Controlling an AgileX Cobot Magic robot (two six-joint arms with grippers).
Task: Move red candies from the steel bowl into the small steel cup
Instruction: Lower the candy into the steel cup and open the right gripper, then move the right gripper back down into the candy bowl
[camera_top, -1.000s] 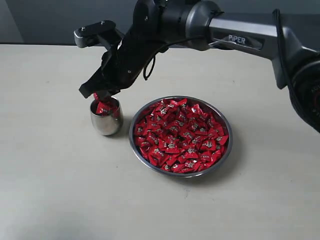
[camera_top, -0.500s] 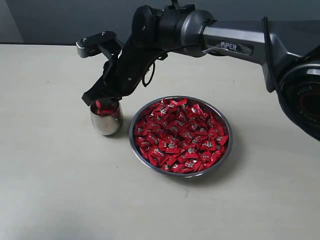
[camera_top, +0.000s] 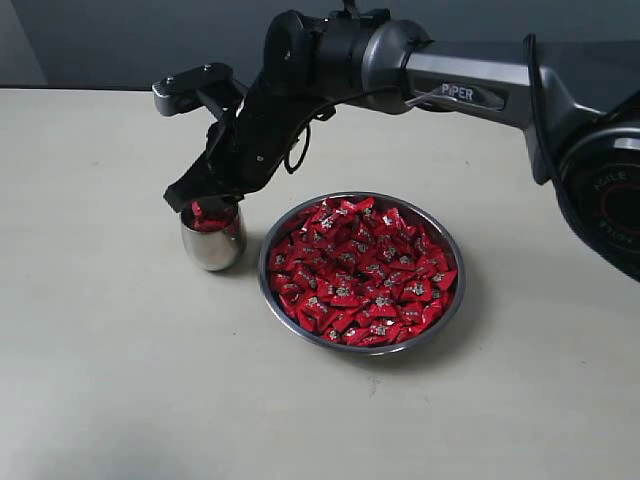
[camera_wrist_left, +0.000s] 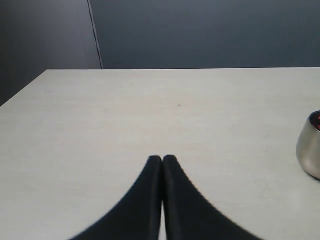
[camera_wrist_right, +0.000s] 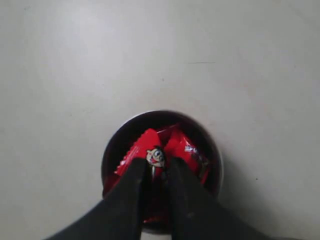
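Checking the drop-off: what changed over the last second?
The right gripper sank to the mouth of the cup, with the candy still pinched, not released. Cup and bowl stayed put.

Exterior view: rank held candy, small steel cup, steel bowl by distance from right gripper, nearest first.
1. Held red candy: pinched in the right gripper, at the cup's mouth.
2. Small steel cup: directly beneath the gripper.
3. Steel bowl: on the cup's right, clear of the gripper.
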